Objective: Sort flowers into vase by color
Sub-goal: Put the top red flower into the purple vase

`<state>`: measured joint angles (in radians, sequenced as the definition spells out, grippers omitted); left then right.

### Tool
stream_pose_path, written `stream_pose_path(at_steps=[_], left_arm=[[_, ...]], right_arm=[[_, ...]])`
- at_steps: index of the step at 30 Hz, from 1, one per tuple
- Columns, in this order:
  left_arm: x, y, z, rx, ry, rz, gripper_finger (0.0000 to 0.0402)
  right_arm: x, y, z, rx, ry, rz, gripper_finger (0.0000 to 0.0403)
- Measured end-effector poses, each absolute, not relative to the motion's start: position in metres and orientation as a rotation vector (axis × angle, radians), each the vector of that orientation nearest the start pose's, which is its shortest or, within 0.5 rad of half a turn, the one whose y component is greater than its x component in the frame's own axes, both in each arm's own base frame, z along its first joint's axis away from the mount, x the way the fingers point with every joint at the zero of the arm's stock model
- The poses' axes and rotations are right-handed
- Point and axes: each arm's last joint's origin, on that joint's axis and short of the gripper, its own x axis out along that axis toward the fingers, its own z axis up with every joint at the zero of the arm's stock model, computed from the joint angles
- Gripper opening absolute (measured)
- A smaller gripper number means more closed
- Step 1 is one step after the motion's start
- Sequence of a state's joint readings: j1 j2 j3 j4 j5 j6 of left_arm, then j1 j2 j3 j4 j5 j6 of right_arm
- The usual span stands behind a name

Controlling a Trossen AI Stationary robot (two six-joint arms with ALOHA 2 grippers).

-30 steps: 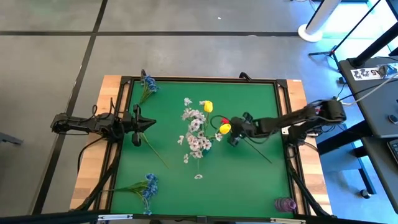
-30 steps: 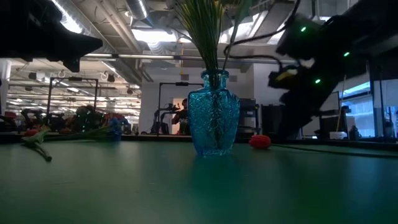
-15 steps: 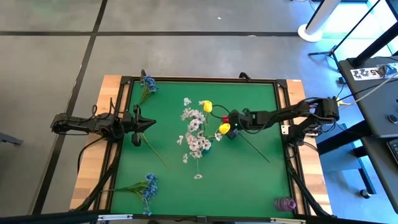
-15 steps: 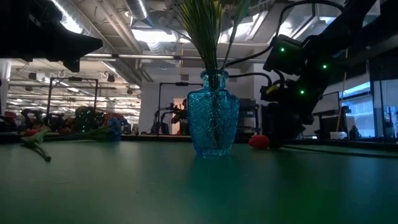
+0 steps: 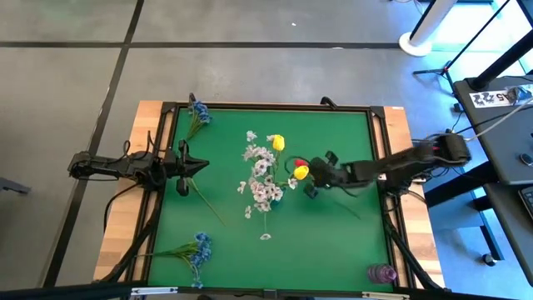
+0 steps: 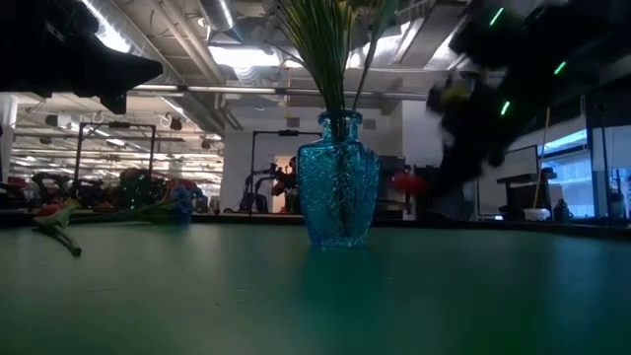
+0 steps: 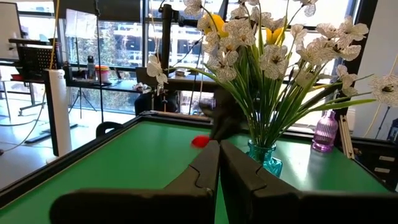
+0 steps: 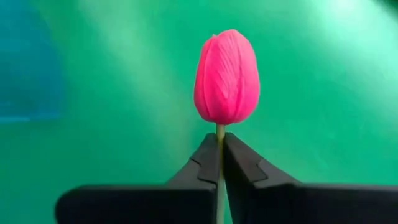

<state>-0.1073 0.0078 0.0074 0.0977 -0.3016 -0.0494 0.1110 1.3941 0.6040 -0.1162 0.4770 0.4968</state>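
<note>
A teal glass vase point(image 6: 338, 179) stands mid-table and holds white sprigs point(image 5: 262, 177) and yellow buds point(image 5: 278, 142). My right gripper point(image 5: 310, 178) is beside the vase on its right and shut on the red bud's point(image 8: 226, 78) stem. The bud also shows in the high view point(image 5: 301, 163) and the low view point(image 6: 407, 182). Blue flowers lie at the far left point(image 5: 198, 112) and near left point(image 5: 196, 250) corners. My left gripper point(image 5: 198, 167) is shut and empty, level, at the table's left. My right gripper pinches the thin stem just below the red bud point(image 8: 220, 132) between its two fingers. It comes slanting down from the table's right, and the stem runs along the fingers, with the bud beyond their tips. The bud is lifted clear of the table; the stem's lower part is hidden.
A small purple vase point(image 5: 381, 273) stands at the near right corner. A long green stem point(image 5: 206, 203) lies on the mat near my left gripper. The raised table frame point(image 5: 383, 112) runs all around the green mat.
My right gripper has moved in toward the vase and the red bud, then drawn back a little and up. The red bud, which lay on the mat beside the vase, is now lifted clear of it.
</note>
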Motion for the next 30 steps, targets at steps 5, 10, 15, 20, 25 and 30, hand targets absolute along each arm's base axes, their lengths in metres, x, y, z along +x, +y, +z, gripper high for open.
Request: stream_pose_path(at_steps=[5,10,15,20,25,30], left_arm=[[0.096,-0.002,0.175,-0.069,-0.100,0.192,0.0010],[0.096,-0.002,0.175,-0.070,-0.101,0.192,0.0010],[0.096,-0.002,0.175,-0.069,-0.100,0.192,0.0010],[0.096,-0.002,0.175,-0.069,-0.101,0.192,0.0010],[0.096,-0.002,0.175,-0.069,-0.100,0.192,0.0010],[0.096,-0.002,0.175,-0.069,-0.101,0.192,0.0010]], right_arm=[[0.213,0.035,0.202,0.117,0.630,-0.532,0.0008],[0.157,0.026,0.252,0.179,0.441,-0.524,0.0006],[0.112,0.023,0.284,0.258,0.264,-0.266,0.0003],[0.095,0.028,0.288,0.281,0.158,0.033,0.0003],[0.095,0.042,0.291,0.290,-0.001,0.466,0.0004],[0.090,0.052,0.307,0.303,-0.409,0.729,0.0002]])
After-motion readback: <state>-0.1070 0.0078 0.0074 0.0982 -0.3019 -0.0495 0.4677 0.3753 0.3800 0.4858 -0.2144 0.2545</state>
